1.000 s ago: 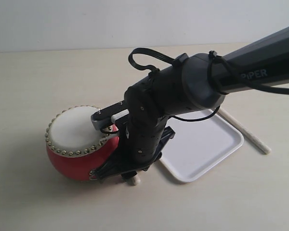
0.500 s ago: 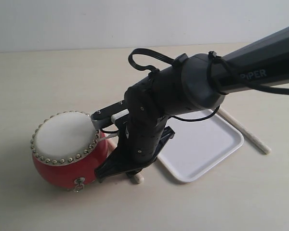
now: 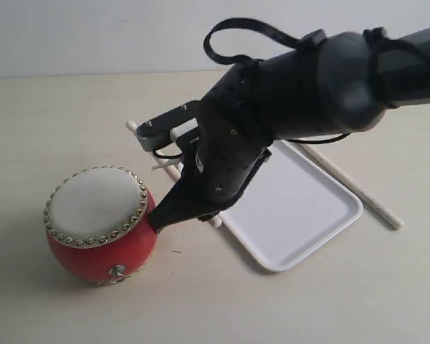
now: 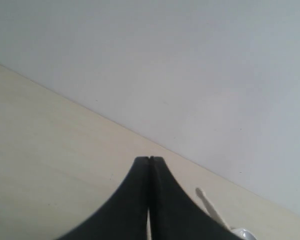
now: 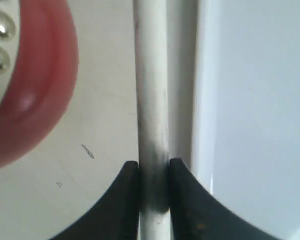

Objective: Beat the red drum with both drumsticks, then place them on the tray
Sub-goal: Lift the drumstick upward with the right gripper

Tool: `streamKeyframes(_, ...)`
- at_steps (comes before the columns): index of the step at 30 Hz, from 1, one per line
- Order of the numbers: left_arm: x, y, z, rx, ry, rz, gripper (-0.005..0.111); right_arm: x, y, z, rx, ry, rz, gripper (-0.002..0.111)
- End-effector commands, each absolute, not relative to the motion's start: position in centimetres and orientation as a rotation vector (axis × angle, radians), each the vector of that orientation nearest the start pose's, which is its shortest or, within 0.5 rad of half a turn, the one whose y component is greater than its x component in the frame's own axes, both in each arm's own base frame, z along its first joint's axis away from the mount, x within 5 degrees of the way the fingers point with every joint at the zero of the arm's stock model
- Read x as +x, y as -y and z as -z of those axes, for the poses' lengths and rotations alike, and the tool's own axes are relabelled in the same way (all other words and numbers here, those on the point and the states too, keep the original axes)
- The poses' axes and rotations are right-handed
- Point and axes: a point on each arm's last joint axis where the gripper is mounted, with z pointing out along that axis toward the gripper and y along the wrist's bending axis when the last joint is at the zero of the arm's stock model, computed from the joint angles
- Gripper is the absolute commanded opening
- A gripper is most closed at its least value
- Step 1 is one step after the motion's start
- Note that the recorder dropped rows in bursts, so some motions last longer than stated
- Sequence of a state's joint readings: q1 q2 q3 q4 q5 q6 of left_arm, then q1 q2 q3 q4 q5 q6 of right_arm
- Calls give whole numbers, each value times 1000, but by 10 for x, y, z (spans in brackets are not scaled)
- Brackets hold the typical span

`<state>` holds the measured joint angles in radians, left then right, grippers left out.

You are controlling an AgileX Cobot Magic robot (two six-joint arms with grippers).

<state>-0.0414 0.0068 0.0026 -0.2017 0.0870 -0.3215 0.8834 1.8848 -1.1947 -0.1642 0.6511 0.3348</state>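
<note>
The right pincer (image 5: 154, 167) grips one drumstick (image 5: 151, 100) just beside the tray (image 3: 301, 208) edge, with the red drum (image 3: 100, 229) close on its other side. The left pincer (image 4: 149, 161) is closed and empty.

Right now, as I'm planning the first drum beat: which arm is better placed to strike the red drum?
Right. The right fingers are clamped on a drumstick just beside the red drum. The left fingers are shut on nothing, and the drum does not show in the left wrist view.
</note>
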Motion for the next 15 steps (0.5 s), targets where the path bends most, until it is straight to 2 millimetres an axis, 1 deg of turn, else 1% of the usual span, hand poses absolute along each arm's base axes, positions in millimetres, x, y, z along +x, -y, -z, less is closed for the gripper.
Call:
streamKeyframes(1, 56, 4, -206, -408, -1532, 505, 0, 241, -273, -207, -898, -2548, -116, 0)
streamKeyframes(5, 56, 4, -206, -417, -1535, 515, 0, 235, -258, -264, -847, -2372, -162, 0)
streamKeyframes(8, 56, 5, -205, -432, -1536, 532, 0, 225, -248, -305, -787, -2235, -275, 0)
streamKeyframes(10, 56, 5, -205, -434, -1539, 535, 0, 222, -247, -318, -745, -2186, -351, 0)
streamKeyframes(12, 56, 5, -204, -433, -1557, 538, 0, 218, -250, -324, -723, -2141, -445, 0)
streamKeyframes(14, 56, 7, -205, -425, -1576, 555, 0, 215, -251, -321, -709, -2109, -525, 0)
streamKeyframes(15, 55, 8, -207, -421, -1580, 573, 0, 213, -252, -316, -706, -2109, -560, 0)
